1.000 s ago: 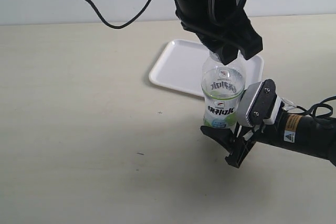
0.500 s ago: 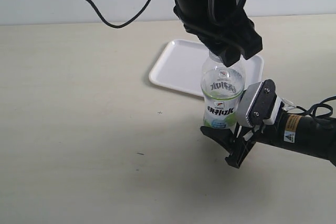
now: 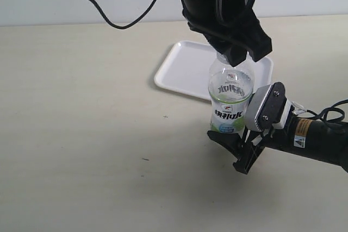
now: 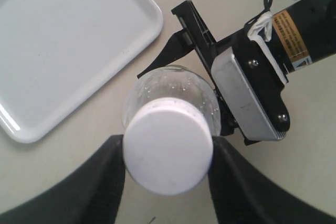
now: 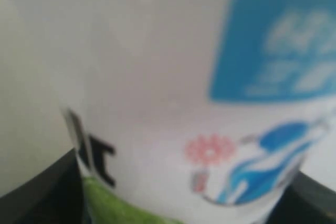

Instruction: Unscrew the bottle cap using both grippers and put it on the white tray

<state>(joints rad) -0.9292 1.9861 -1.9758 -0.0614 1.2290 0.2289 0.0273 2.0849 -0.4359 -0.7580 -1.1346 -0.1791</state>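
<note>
The left pincer (image 3: 242, 54) reached down from above and pinched the white cap (image 4: 168, 148), its two black fingers (image 4: 107, 174) pressed against opposite sides of the cap, which sat on the neck of the bottle (image 3: 231, 99). The right pincer (image 3: 235, 129) came in low from the side and clamped the bottle's lower body, spread wide around it with a finger on each flank. The bottle was held upright a little above the pale surface (image 3: 81, 134), just beside the near corner of the white tray (image 3: 179, 74) and not on it. Its label (image 3: 229, 113) was white above and green below, with bold dark characters I cannot read; up close it showed a blue panel, a red flower-like mark and a blue drawing, all blurred. The right arm carried a white-grey block (image 3: 265, 111) and a yellow sticker (image 3: 302, 131) with a warning triangle.
</note>
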